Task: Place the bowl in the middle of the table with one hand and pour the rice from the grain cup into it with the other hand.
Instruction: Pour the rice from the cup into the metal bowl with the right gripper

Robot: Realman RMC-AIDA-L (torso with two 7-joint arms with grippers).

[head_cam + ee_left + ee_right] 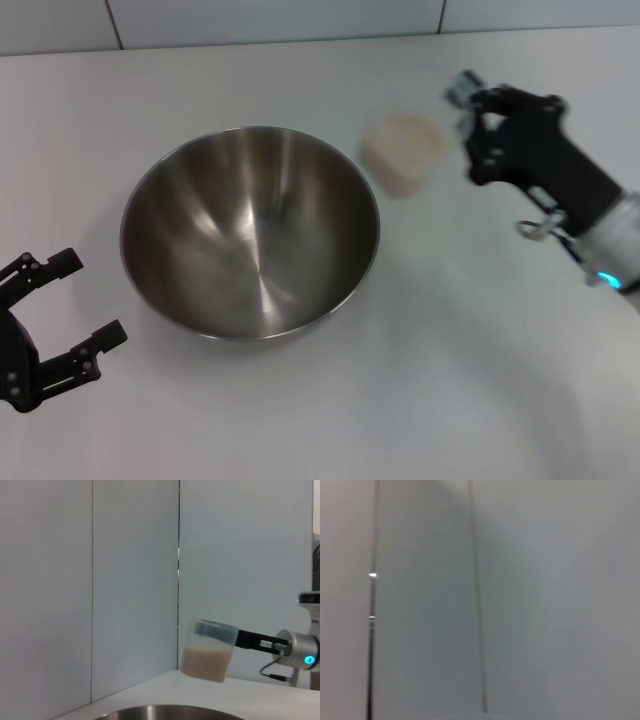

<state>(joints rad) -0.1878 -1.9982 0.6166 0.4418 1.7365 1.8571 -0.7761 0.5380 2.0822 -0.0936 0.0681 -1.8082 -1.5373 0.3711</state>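
Head view, bowl (250, 235): on the table (420, 400), empty.
Grain cup (404, 152): upright, holding rice (206, 660), gripped by right gripper (462, 125), just beside bowl's rim.
Left gripper (70, 310): spread wide, holding nothing, beside bowl's opposite side.

Bright even light, glare inside bowl (250, 235), grain cup (404, 152) motion-blurred

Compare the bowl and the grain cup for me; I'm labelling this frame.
The bowl is wide, shiny steel; the grain cup is small, clear plastic. The bowl sits empty on the table; the cup holds rice and is carried beside the bowl by the right tool. Both open upward.
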